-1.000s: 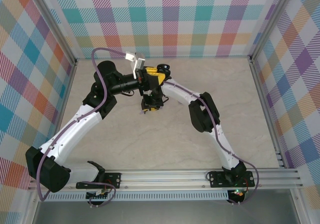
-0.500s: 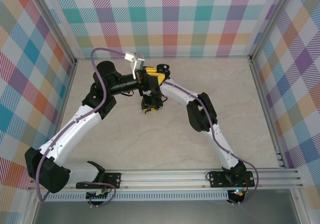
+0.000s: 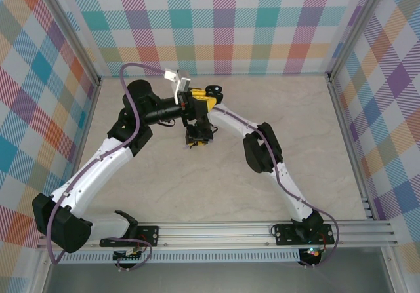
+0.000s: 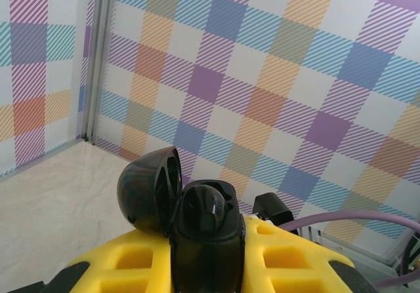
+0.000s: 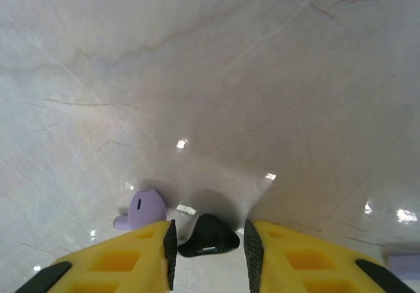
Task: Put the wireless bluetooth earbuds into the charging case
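**Black earbud (image 5: 209, 235) between the parted fingers of the right gripper (image 5: 210, 244).**
Small, glossy; 1 lilac earbud (image 5: 146, 209) lies just outside one finger. The left gripper (image 4: 207, 247) clamps the open black charging case (image 4: 205, 208).

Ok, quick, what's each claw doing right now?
Left gripper: shut on the open black charging case.
Right gripper: open, straddling a black earbud on the table.

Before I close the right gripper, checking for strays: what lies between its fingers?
In the right wrist view, a black earbud on the table; the lilac earbud sits just outside them.
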